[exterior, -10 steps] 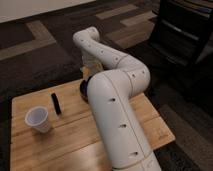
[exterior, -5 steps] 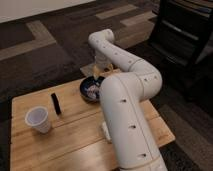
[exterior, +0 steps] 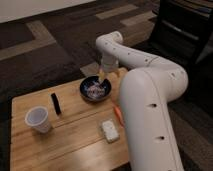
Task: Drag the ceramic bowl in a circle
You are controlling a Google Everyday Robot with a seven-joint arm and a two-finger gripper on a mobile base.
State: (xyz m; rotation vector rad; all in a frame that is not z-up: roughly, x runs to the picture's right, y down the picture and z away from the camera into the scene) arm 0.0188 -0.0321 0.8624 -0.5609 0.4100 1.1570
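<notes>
The ceramic bowl [exterior: 95,89], dark blue with a pale patterned inside, sits on the wooden table [exterior: 75,145] near its far edge. My white arm reaches from the lower right over the table and bends down above the bowl's far right rim. The gripper [exterior: 103,76] hangs well above that rim.
A white plastic cup [exterior: 38,119] stands at the table's left. A black bar-shaped object [exterior: 55,103] lies between cup and bowl. A small white packet [exterior: 110,130] and an orange object [exterior: 118,114] lie near the arm. A dark chair [exterior: 185,35] stands at the back right.
The arm has swung to the right, uncovering the bowl, which was partly hidden one second ago. The gripper now hangs well above the bowl's right rim.
</notes>
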